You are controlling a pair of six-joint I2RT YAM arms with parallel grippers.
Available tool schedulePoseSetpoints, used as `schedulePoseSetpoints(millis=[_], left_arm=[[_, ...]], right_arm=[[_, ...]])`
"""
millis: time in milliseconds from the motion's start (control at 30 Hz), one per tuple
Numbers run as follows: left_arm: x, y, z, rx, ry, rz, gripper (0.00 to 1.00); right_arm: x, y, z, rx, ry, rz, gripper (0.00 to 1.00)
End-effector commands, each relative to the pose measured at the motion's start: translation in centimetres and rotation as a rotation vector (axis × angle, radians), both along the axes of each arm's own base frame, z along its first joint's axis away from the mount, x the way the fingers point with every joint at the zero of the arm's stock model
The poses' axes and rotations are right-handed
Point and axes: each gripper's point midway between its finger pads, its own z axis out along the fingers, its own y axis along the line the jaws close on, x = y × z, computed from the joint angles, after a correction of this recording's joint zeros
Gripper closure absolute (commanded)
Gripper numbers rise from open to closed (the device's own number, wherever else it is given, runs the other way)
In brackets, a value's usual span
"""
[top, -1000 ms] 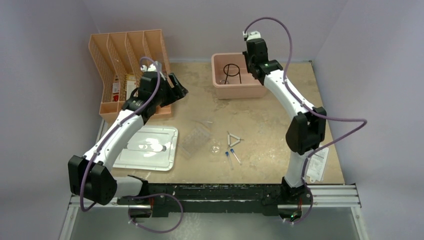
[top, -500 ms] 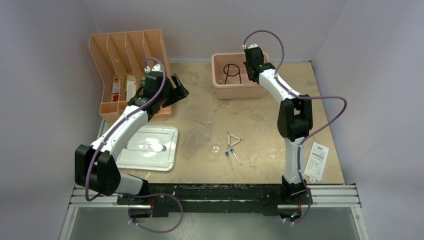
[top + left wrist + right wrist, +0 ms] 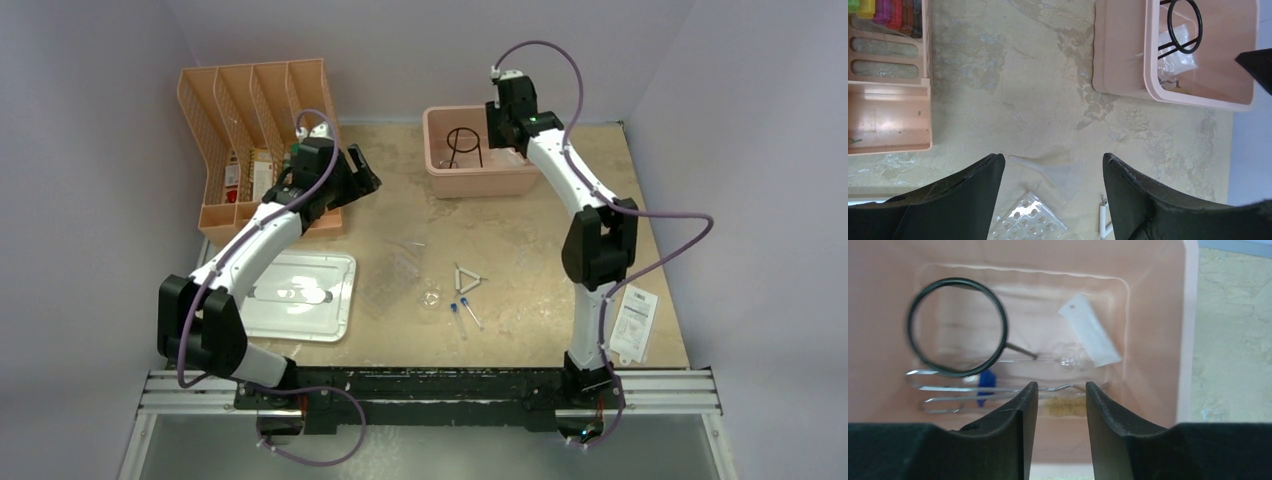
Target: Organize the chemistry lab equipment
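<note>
Over the bin [image 3: 1188,315], my right tool [image 3: 1060,386] hangs half-parted and empty; tongs [image 3: 948,388] and tripod [image 3: 909,327] lie inside. Left tool [image 3: 1053,158] gapes wide above the desk [image 3: 1023,100]. Next I'd fetch the vials [image 3: 454,312], pinching narrowly.

nothing legible; print on the white paper tag [image 3: 634,324] is too small.

I see plain lavender walls [image 3: 420,50] enclosing a worn tan tabletop [image 3: 520,240]; even light; metal rail [image 3: 660,390] at its near edge.
</note>
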Motion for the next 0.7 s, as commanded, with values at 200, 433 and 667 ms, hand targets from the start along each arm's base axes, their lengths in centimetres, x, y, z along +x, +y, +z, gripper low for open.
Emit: schedulePoseSetpoints(millis=[200, 433, 667], left_arm=[[1.0, -3.4, 0.0, 0.034, -0.040, -0.089, 0.30], [1.5, -2.0, -1.0, 0.046, -0.007, 0.041, 0.34], [-0.1, 3.4, 1.3, 0.104, -0.054, 0.292, 0.35]], right_arm=[[-7.0, 3.9, 9.0, 0.313, -0.054, 0.174, 0.53], [-13.5, 11.1, 5.5, 0.449, 0.051, 0.378, 0.42], [-15.6, 18.7, 2.7, 0.352, 0.070, 0.544, 0.40]])
